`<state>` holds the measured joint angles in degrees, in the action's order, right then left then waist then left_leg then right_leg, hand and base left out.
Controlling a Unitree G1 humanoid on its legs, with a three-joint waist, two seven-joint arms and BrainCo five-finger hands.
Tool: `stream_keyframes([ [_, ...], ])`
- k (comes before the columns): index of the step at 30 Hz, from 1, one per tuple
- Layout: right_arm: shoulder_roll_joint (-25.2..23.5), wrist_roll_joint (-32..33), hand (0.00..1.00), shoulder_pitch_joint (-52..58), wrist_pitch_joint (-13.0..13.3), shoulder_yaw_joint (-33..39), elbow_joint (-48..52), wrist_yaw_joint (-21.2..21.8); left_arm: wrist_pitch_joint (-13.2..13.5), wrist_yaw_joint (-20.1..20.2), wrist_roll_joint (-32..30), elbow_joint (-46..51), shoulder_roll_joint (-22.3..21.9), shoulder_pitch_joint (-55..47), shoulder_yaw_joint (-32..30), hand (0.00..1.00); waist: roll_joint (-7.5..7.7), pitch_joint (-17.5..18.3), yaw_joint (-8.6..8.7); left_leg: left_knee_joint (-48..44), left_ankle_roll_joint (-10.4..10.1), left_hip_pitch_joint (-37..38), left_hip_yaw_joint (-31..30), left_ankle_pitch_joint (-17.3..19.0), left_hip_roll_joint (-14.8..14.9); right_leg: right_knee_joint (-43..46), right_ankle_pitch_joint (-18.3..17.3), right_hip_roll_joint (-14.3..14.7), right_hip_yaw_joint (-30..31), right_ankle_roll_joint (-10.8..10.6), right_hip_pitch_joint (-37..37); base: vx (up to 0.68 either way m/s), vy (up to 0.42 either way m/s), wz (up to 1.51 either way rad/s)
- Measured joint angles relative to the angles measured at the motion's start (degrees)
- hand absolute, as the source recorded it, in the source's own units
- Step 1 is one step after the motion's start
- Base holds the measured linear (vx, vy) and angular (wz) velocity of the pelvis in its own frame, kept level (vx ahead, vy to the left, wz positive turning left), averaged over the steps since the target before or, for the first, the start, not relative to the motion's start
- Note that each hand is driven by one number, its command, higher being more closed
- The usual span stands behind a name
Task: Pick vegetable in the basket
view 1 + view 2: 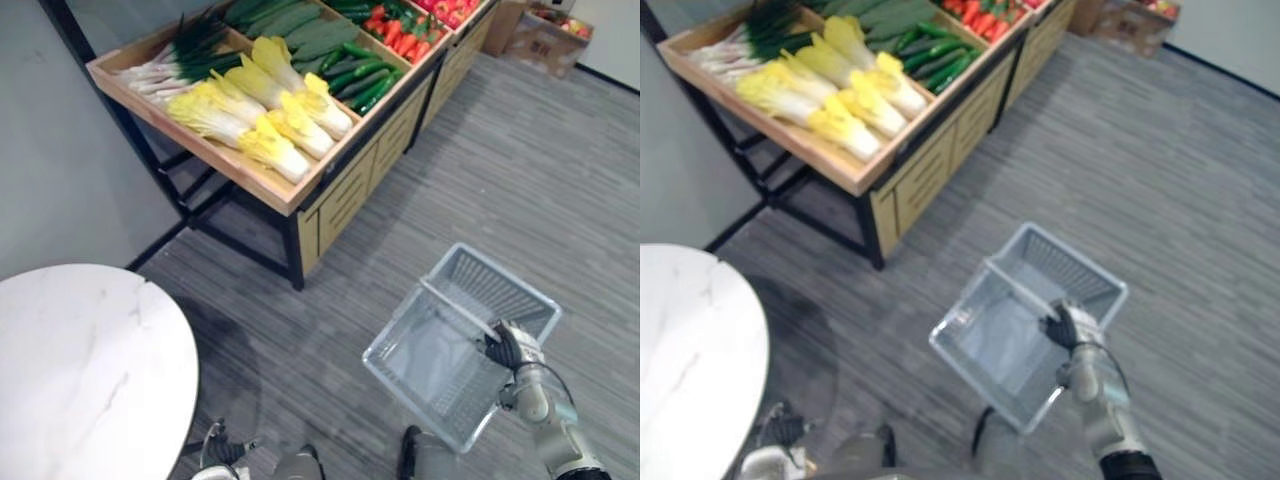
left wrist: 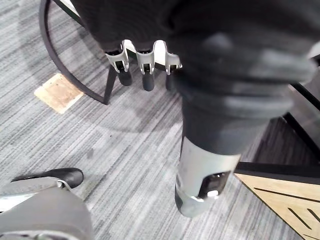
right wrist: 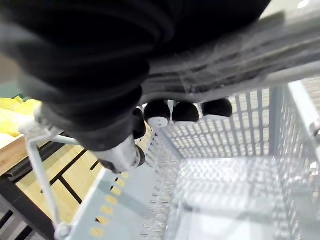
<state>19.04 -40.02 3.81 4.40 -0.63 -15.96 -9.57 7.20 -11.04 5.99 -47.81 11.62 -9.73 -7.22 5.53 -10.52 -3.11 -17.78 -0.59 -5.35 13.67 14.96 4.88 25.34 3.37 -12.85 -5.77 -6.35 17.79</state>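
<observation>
The right hand [image 1: 510,348] has its fingers curled tight round the handle [image 1: 455,308] of the grey plastic basket [image 1: 470,290]. The basket hangs from the hand, on its left side, over the grey floor [image 1: 560,170]. The vegetables are far from this hand, ahead and to its left, on a wooden stand [image 1: 250,180]: yellow cabbages [image 1: 270,120], leeks [image 1: 175,65], cucumbers [image 1: 355,80] and red peppers [image 1: 400,35]. The left hand [image 2: 145,65] hangs over the floor with loose, straight fingers.
</observation>
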Motion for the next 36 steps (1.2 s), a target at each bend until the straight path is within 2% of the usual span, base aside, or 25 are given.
stream_keyframes([
  [2, 0.1, -0.05, 1.0, -0.3, -0.15, -0.07, -0.49, 0.17, 0.0, 0.01, 0.0, 0.25, -0.21, 0.17, -0.05, 0.0, -0.68, -0.33, -0.09, -0.12, 0.69, 0.77, -0.22, 0.46, 0.55, 0.18, 2.13, 0.02, -1.59, 2.51, 0.0, 0.1, 0.013, -0.24],
  [3, 0.36, -0.03, 1.0, -1.07, -0.14, -0.07, -0.63, 0.19, -0.02, -0.01, 0.03, 0.23, -0.31, 0.4, -0.04, 0.0, -2.26, -1.24, -0.29, 0.74, 1.47, 2.42, -1.15, 2.05, 1.94, 2.88, 2.41, 0.11, -3.09, 3.6, 1.65, 0.08, -0.004, -0.38],
  [4, 0.06, -0.02, 1.0, -1.67, -0.15, -0.09, -0.9, 0.19, -0.03, -0.01, 0.04, 0.04, -0.19, 0.98, 0.15, 0.0, -2.62, -1.67, -0.25, 1.08, 1.42, 3.22, -1.34, 2.69, 2.35, 1.88, 0.26, 0.43, -3.55, 3.5, 2.37, 0.08, -0.01, -0.29],
  [5, 0.09, 0.01, 1.0, -1.62, -0.01, -0.2, -0.86, 0.15, 0.0, -0.07, 0.05, -0.25, 0.36, 1.11, 0.05, 0.0, -2.78, -1.51, -0.14, 1.53, 1.32, 3.31, -1.4, 2.63, 2.72, -4.55, 0.29, 1.03, -2.85, 2.97, 2.56, 0.08, -0.025, -0.08],
  [8, 0.26, 0.01, 1.0, -1.7, -0.15, 0.15, -0.82, 0.09, 0.2, -0.1, 0.05, -0.1, 1.31, 1.67, 0.13, 0.0, -1.4, -1.45, 0.12, 1.59, 0.23, 3.95, -2.02, 2.89, 2.53, -16.68, 1.81, 0.99, -1.58, 0.73, 2.77, 0.14, -0.118, 0.17],
  [10, 0.24, -0.01, 1.0, -1.72, -0.13, 0.02, -0.82, 0.12, 0.17, -0.14, 0.04, -0.23, 1.18, 1.63, 0.18, 0.0, -0.69, -1.38, -0.15, 1.96, -0.9, 4.82, -2.46, 3.04, 2.44, -20.62, 2.14, 1.0, -1.82, 0.27, 2.51, 0.21, -0.191, 0.27],
  [13, 0.07, 0.0, 1.0, -0.61, -0.13, -0.07, -0.68, 0.19, 0.11, -0.12, 0.05, -0.31, 1.17, 1.46, 0.25, 0.0, 1.06, -0.88, 0.3, 5.13, -4.95, 7.86, -6.06, 3.43, 1.79, -21.67, 3.18, 0.82, -2.51, 0.64, -0.14, 0.28, -0.304, 0.69],
  [14, 0.65, 0.01, 1.0, -1.13, -0.34, 0.17, -0.77, 0.16, -0.06, -0.22, 0.1, -0.55, -0.2, 1.86, 0.08, 0.0, -0.91, -0.97, 0.41, 5.77, -6.62, 8.46, -7.98, 3.49, 4.11, -19.34, 6.09, 2.21, -4.33, 1.41, 0.13, 0.29, -0.361, 0.58],
  [16, 1.44, 0.0, 1.0, -2.38, -0.3, 0.04, -0.54, 0.18, 0.01, -0.14, 0.09, -0.45, -2.53, 1.57, 0.15, 0.0, -4.16, -0.49, 0.68, 5.2, -9.47, 7.08, -10.43, 0.99, 8.29, -17.29, 2.84, 5.51, -7.88, 3.8, 0.17, 0.3, -0.417, 0.43],
  [17, 1.44, 0.04, 1.0, -2.56, -0.31, 0.04, -0.63, 0.18, 0.01, -0.14, 0.12, -0.61, -2.92, 1.47, 0.15, 0.0, -4.42, -0.41, 0.69, 4.36, -9.6, 6.44, -11.47, -0.02, 8.88, -16.35, 1.66, 6.0, -8.43, 4.17, 0.28, 0.24, -0.344, 0.4],
  [19, 1.49, 0.13, 1.0, -2.18, -0.27, 0.09, -0.62, 0.15, -0.12, -0.14, 0.55, -2.2, -3.92, 1.33, 0.14, 0.0, -4.31, -0.43, 1.01, -2.94, -8.85, 3.02, -15.18, -4.3, 9.57, -12.29, -2.39, 5.93, -10.58, 5.91, -0.38, 0.24, -0.309, 0.47],
  [20, 1.82, 0.13, 1.0, -1.85, -0.38, 0.08, -0.62, 0.16, -0.18, -0.15, 0.57, -2.54, -4.42, 1.01, 0.14, 0.0, -4.31, -0.45, 1.09, -8.15, -8.58, 0.79, -16.44, -7.42, 9.82, -10.99, -4.12, 5.92, -11.67, 6.71, -1.54, 0.32, -0.391, 0.52],
  [21, 2.22, 0.24, 1.0, -1.02, -0.39, 0.09, -0.62, 0.14, -0.2, -0.14, 0.57, -2.53, -4.76, 0.91, 0.16, 0.0, -4.28, -0.48, 1.12, -13.35, -7.39, -1.81, -17.11, -11.6, 9.99, -11.25, -5.31, 6.05, -12.81, 7.34, -3.38, 0.31, -0.364, 0.47],
  [23, 2.47, 0.6, 1.0, 0.52, -0.38, 0.27, -0.58, 0.08, -0.13, -0.1, 0.67, -2.47, -4.94, 0.86, 0.22, 0.0, -3.85, -0.73, 0.49, -20.74, -6.33, -5.77, -17.31, -16.34, 10.45, -13.47, -6.06, 6.52, -13.88, 8.32, -7.13, 0.23, -0.27, 0.32],
  [24, 2.48, 0.59, 1.0, 0.97, -0.4, 0.44, -0.54, 0.06, -0.11, -0.1, 0.7, -2.47, -4.92, 0.89, 0.23, 0.0, -3.48, -0.95, 0.21, -22.9, -6.34, -6.81, -17.06, -15.2, 10.5, -14.52, -6.3, 6.66, -14.15, 8.6, -8.06, 0.16, -0.223, 0.19],
  [25, 2.46, 0.6, 1.0, 2.29, -0.42, 1.32, -0.32, 0.02, -0.1, -0.06, 0.72, -2.25, -4.88, 1.05, 0.32, 0.0, -3.44, -1.05, -0.22, -25.36, -5.44, -9.88, -14.28, -11.27, 9.83, -16.46, -7.11, 6.84, -14.56, 9.41, -10.25, 0.11, -0.141, 0.12],
  [26, 2.46, 0.61, 1.0, 2.66, -0.43, 1.61, -0.28, -0.01, -0.11, -0.05, 0.72, -2.04, -4.88, 0.98, 0.38, 0.0, -3.49, -1.02, -0.2, -25.05, -5.2, -10.66, -13.26, -10.41, 9.47, -17.04, -7.11, 6.84, -14.78, 9.41, -10.74, 0.11, -0.141, 0.14],
  [28, 2.41, 0.62, 1.0, 3.73, -0.68, 2.77, -0.21, -0.15, -0.11, -0.05, 0.71, -1.49, -4.8, 0.94, 0.68, 0.0, -3.56, -1.03, -0.13, -20.36, -4.71, -12.63, -10.76, -8.59, 8.1, -18.71, -7.11, 6.82, -15.7, 9.42, -12.21, 0.1, -0.01, 0.22],
  [29, 2.4, 0.61, 1.0, 4.05, -1.27, 3.32, -0.23, -0.18, -0.13, -0.04, 0.68, -1.24, -4.78, 1.04, 0.68, 0.0, -3.69, -1.02, -0.12, -12.17, -5.04, -12.84, -9.62, -8.13, 7.23, -19.55, -6.95, 6.82, -16.5, 9.18, -13.05, 0.13, 0.012, 0.26],
  [30, 2.39, 0.6, 1.0, 4.26, -1.39, 3.73, -0.24, -0.18, -0.16, -0.02, 0.68, -1.23, -4.81, 1.14, 0.72, 0.0, -4.0, -0.85, -0.11, -7.82, -5.35, -12.47, -9.64, -8.38, 6.76, -19.58, -6.57, 6.79, -16.75, 8.58, -13.14, 0.14, 0.057, 0.2],
  [31, 2.39, 0.59, 1.0, 4.42, -1.44, 4.5, -0.24, -0.2, -0.15, -0.01, 0.67, -1.16, -4.89, 1.19, 0.77, 0.0, -4.18, -0.74, -0.06, -1.24, -5.61, -12.15, -9.8, -9.14, 6.28, -19.67, -6.65, 6.78, -17.13, 8.34, -13.15, 0.14, 0.093, 0.14],
  [32, 2.39, 0.61, 1.0, 4.48, -1.47, 5.4, -0.29, -0.3, -0.16, -0.02, 0.66, -1.18, -4.89, 1.35, 0.8, 0.0, -4.68, -0.67, 0.09, 6.45, -5.86, -11.71, -10.06, -11.37, 5.73, -19.69, -6.62, 6.77, -17.34, 7.69, -13.27, 0.19, 0.132, 0.09],
  [34, 2.39, 0.57, 1.0, 4.72, -1.54, 6.16, -0.36, -0.98, -0.18, -0.07, 0.57, -1.22, -4.88, 1.56, 0.86, 0.0, -5.73, -0.49, 0.24, 14.84, -6.29, -10.91, -12.29, -14.7, 5.18, -19.69, -7.23, 6.76, -17.48, 6.0, -13.88, 0.21, 0.209, 0.06],
  [35, 2.41, 0.55, 1.0, 5.19, -1.65, 6.66, -0.51, -1.41, -0.19, -0.12, 0.54, -1.4, -4.9, 1.52, 1.32, 0.0, -6.88, -0.57, 0.24, 16.92, -6.45, -9.91, -13.22, -15.21, 5.57, -19.44, -8.13, 7.05, -17.48, 4.31, -15.18, 0.28, 0.296, 0.03],
  [36, 2.18, 0.56, 1.0, 5.4, -1.69, 6.82, -0.78, -1.53, -0.21, -0.14, 0.52, -1.48, -4.85, 1.46, 1.4, 0.0, -7.13, -0.64, 0.22, 16.4, -7.05, -9.29, -12.8, -17.62, 5.75, -19.24, -8.58, 6.99, -17.2, 3.51, -16.07, 0.25, 0.255, 0.02],
])
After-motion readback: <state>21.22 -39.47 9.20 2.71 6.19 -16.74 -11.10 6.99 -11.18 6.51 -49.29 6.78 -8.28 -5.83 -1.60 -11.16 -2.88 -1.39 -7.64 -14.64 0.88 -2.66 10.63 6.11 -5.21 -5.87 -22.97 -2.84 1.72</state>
